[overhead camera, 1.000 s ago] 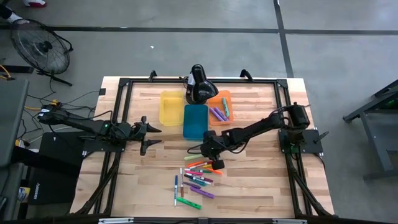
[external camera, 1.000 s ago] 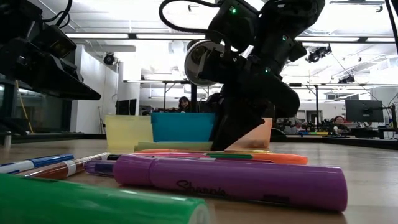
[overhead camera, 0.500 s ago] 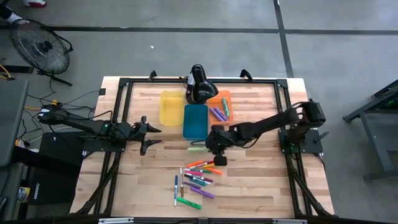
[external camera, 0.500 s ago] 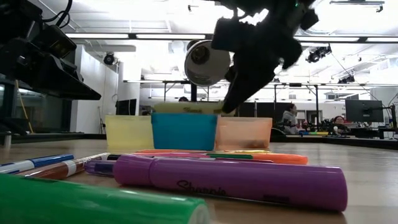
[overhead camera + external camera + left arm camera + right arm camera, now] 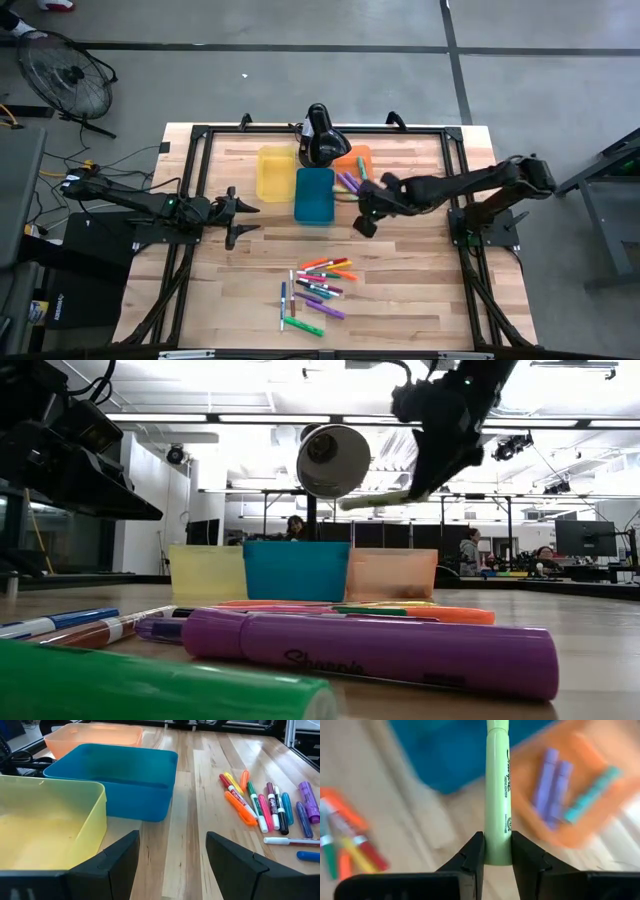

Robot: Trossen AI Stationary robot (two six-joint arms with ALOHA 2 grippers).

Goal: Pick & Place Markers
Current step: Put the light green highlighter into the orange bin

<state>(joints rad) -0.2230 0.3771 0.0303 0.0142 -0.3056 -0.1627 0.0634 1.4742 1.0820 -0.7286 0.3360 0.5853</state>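
Note:
My right gripper (image 5: 366,212) is up in the air near the orange bin (image 5: 352,170), shut on a light green marker (image 5: 497,785). In the low view that marker (image 5: 375,500) shows above the bins' rims. Several more markers (image 5: 318,285) lie loose on the wooden table nearer the front edge. Two purple markers (image 5: 552,785) and a teal one (image 5: 592,795) lie in the orange bin. My left gripper (image 5: 240,217) waits open at the table's left, with nothing between its fingers (image 5: 115,865). My right gripper pinches the light green marker's barrel near one end (image 5: 497,847) between its two fingers (image 5: 472,852). The fingers slant down from the table's right side. The marker sticks out ahead of the fingertips, along them, and is lifted clear of the table and bins.
A yellow bin (image 5: 275,172), a blue bin (image 5: 314,193) and the orange bin stand side by side at the far middle. A black lamp stands behind them. A black frame borders the table (image 5: 420,290).
My right gripper has risen from the pile of markers with the light green marker and gone toward the table's far right, to the orange bin, rolling and tipping as it went. The marker is lifted clear of the table. The gripper's fingers have stayed shut on it.

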